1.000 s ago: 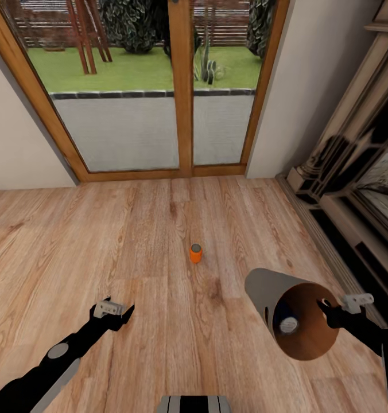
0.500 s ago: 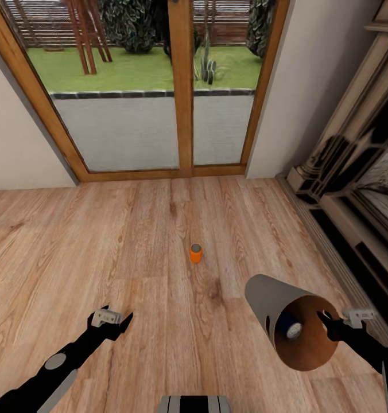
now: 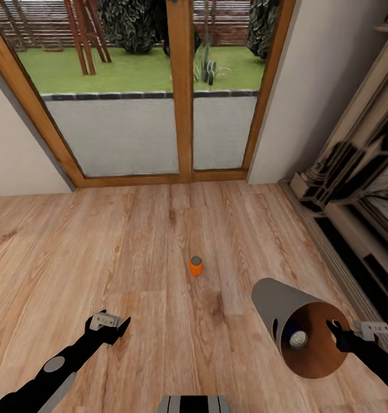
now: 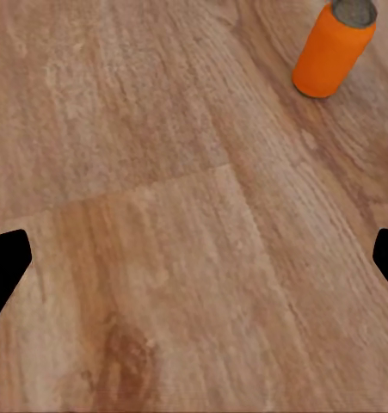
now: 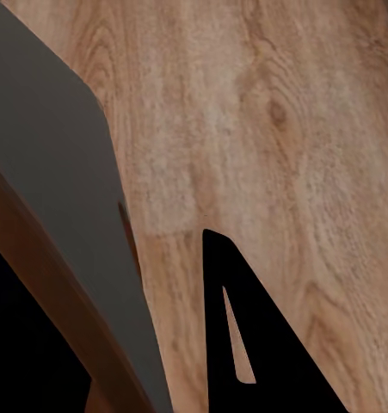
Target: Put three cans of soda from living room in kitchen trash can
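An orange can of soda (image 3: 196,265) stands upright on the wood floor of the living room, ahead of me and between both arms. In the left wrist view the same orange can (image 4: 334,47) is some way beyond the fingertips. My left gripper (image 3: 111,324) hangs open and empty, low over the floor. My right gripper (image 3: 338,335) is shut on the rim of the grey tash can (image 3: 271,301), which is tilted with its brown mouth towards me. Inside it lies a dark blue can (image 3: 296,338) with a grey top. The right wrist view shows the bin's grey wall (image 5: 47,172) beside one finger (image 5: 245,344).
Glass doors (image 3: 182,115) with wooden frames close off the far side, with a garden behind them. A pale fireplace surround (image 3: 354,172) runs along the right wall. Bare plank floor (image 3: 102,241) spreads to the left and around the can.
Both grippers have sunk a little and the bin has drifted slightly right. The whole picture then shifted down a bit, so the camera has moved. The orange can stays put on the floor.
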